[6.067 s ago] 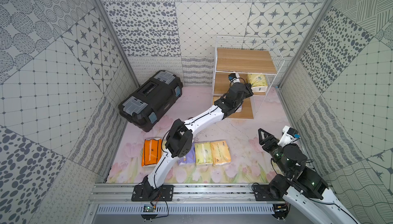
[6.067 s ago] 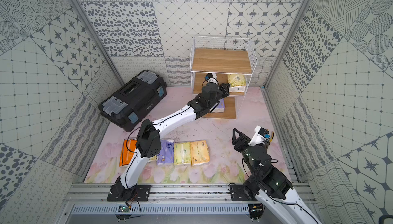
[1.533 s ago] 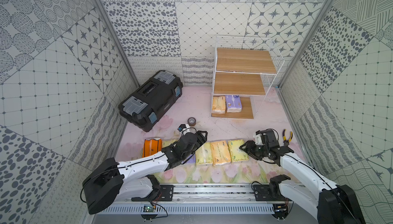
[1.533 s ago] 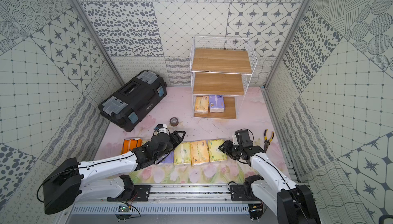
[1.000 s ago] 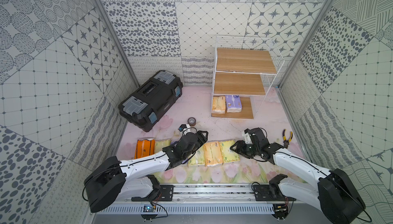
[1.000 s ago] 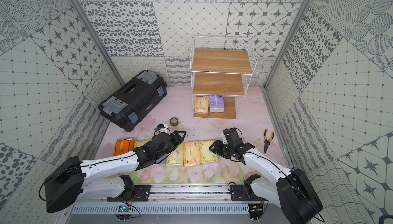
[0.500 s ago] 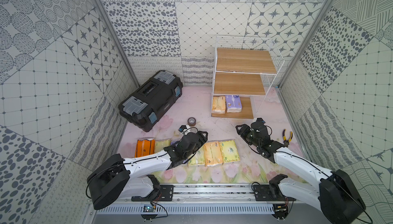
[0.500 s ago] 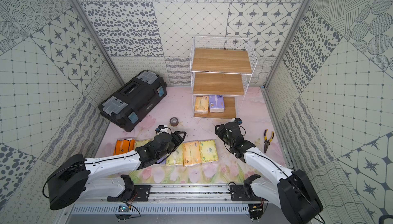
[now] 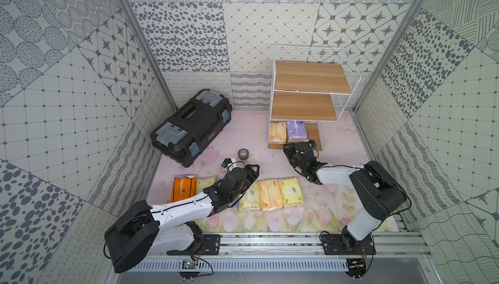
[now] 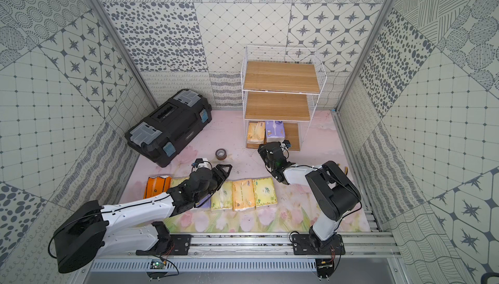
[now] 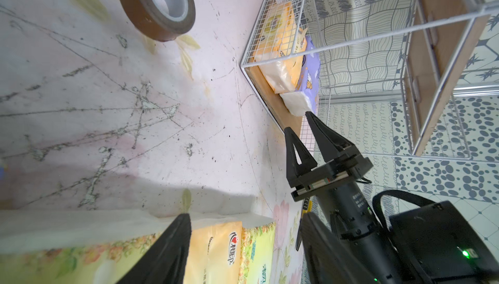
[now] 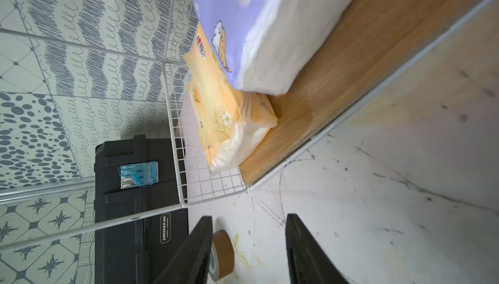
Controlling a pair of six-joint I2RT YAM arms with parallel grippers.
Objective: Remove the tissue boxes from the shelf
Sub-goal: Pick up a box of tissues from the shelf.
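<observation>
The white wire shelf (image 9: 310,101) keeps two tissue boxes on its bottom board: a yellow-orange one (image 9: 278,132) and a purple one (image 9: 296,132). My right gripper (image 9: 294,146) hovers open and empty just in front of that board; its wrist view shows the purple pack (image 12: 243,20) and the yellow-orange pack (image 12: 221,107) ahead of the fingers. Several packs lie in a row on the floor, from the orange one (image 9: 183,192) to a pale green one (image 9: 291,190). My left gripper (image 9: 249,173) is open and empty above this row.
A brown tape roll (image 9: 243,153) stands on the floor just behind my left gripper. The big black toolbox (image 9: 191,127) sits at the back left, against the wall. Tiled walls close in on both sides, and the shelf's upper two boards are bare.
My right gripper has left the pale green pack at the row's right end and moved up to the shelf's bottom board, jaws narrowing. The left arm has come back from the shelf to above the row.
</observation>
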